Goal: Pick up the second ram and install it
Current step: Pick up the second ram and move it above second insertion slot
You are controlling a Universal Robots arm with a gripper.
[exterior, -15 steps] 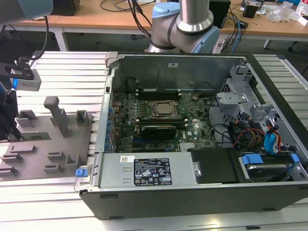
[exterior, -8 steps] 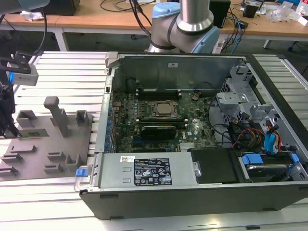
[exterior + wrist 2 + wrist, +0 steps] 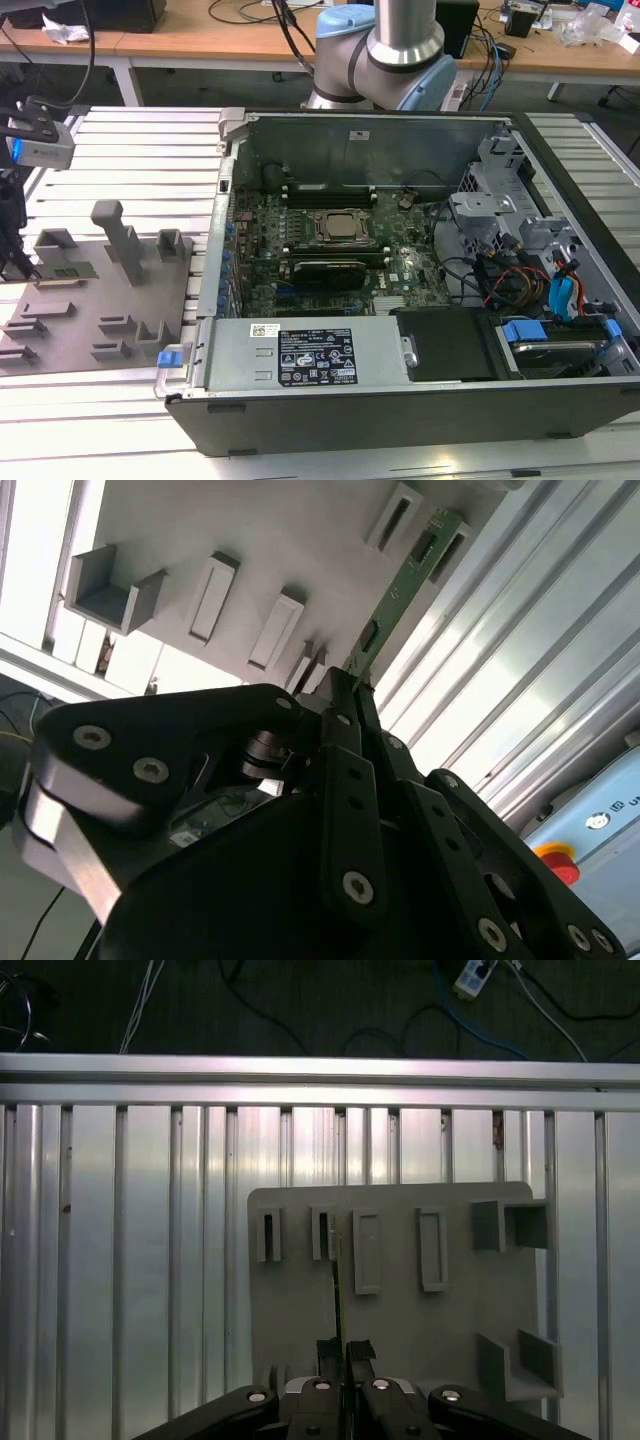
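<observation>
While the black pincer (image 3: 350, 680) pinched one end of the second ram (image 3: 407, 580), that long, thin green circuit-board stick jutted beyond its fingertips over the grey slotted holder plate (image 3: 420, 1330) on the ribbed metal table (image 3: 120, 1260).

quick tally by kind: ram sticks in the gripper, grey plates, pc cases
ram in the gripper: 1
grey plate: 1
pc case: 1
total: 3
</observation>
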